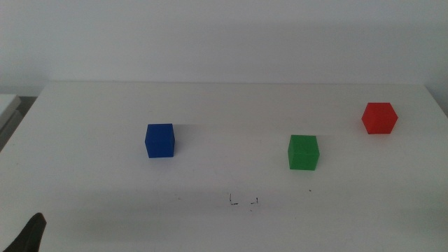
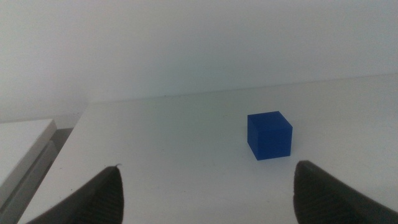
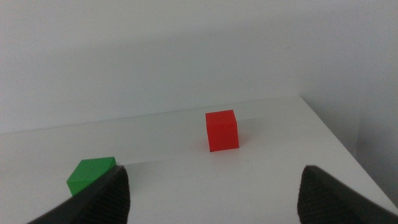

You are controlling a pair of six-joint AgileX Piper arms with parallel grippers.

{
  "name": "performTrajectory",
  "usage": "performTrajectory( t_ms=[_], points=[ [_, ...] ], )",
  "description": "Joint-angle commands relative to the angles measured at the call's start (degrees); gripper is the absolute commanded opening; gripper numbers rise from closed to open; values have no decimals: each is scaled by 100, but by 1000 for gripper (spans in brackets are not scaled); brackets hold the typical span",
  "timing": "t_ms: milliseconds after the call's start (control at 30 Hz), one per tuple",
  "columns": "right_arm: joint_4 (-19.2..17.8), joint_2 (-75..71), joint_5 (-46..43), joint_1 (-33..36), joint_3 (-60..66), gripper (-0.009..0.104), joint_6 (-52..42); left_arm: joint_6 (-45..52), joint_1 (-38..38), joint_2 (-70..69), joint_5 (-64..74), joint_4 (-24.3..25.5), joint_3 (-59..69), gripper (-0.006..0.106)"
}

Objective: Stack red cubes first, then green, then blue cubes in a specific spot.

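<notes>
Nothing stacked yet — red cube lies ahead of the open right end effector; open left end effector faces blue cube; marked square bare.

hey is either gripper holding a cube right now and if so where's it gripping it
Nothing is held. Both the left gripper and right gripper are open and empty; the blue cube, green cube and red cube sit apart on the table.

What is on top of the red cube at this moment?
Nothing. The red cube stands alone on the white table, its top face bare in both the middle and right wrist views. The green cube and blue cube sit apart. Its underside is hidden.
</notes>
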Motion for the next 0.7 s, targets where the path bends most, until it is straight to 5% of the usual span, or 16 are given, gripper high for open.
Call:
performTrajectory(
  t_ms=[0, 233, 533, 667],
  points=[
    [-58, -28, -17, -33, 24, 81, -121, -6, -2, -22, -80, -13, 5, 94],
    [-58, 1036, 124, -33, -922, 81, -111, -6, -2, -22, -80, -13, 5, 94],
    [50, 4446, 2977, -33, -4335, 81, -111, -6, -2, -22, -80, -13, 5, 94],
    [93, 5402, 3186, -33, -5172, 81, 76, -6, -2, -22, -80, -13, 5, 94]
  ],
)
